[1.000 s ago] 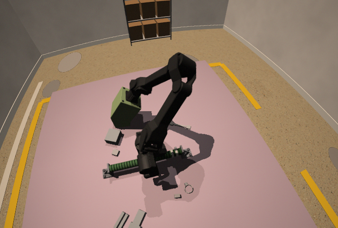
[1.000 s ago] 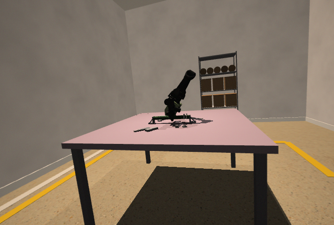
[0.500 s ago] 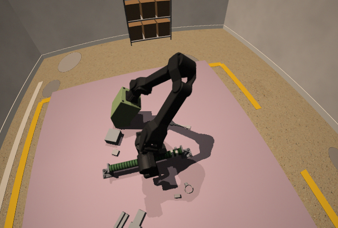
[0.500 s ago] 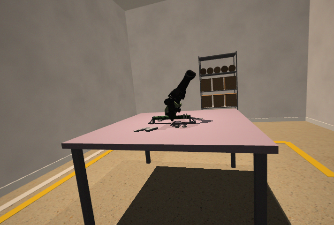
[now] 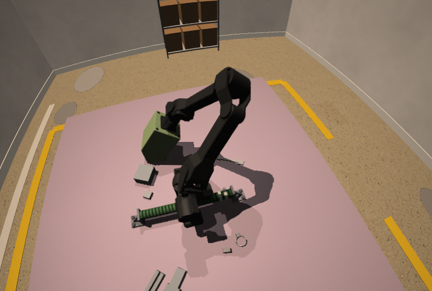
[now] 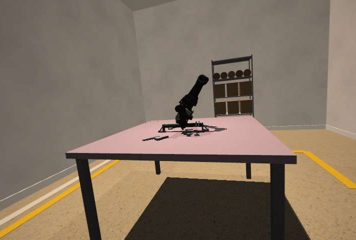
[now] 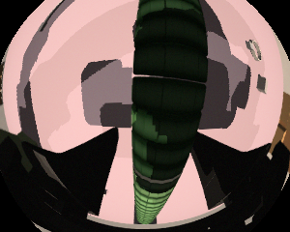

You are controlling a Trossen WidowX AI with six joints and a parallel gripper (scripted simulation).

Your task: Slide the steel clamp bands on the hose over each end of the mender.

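The green ribbed hose [image 5: 161, 210] [image 6: 170, 125] [image 7: 169, 99] runs straight between two grey end stands, the left one [image 5: 136, 218] and the right one [image 5: 238, 194]. Steel clamp bands [image 5: 225, 193] [image 6: 196, 124] sit close together on the hose near its right stand; their exact seating is too small to tell. My gripper [image 7: 154, 133] [image 6: 183, 128] is open over the middle of the hose, one finger on each side, with gaps between. In the wrist view, two thin pale lines cross the hose, one ahead of the fingers and one between them. The mender is hidden inside.
A green box [image 5: 159, 142] stands behind the hose beside the arm. A grey block [image 5: 144, 173] and a small block [image 5: 147, 194] lie nearby. In front lie a loose ring clamp [image 5: 236, 242], a small grey piece [image 5: 226, 250] and grey bars [image 5: 177, 278].
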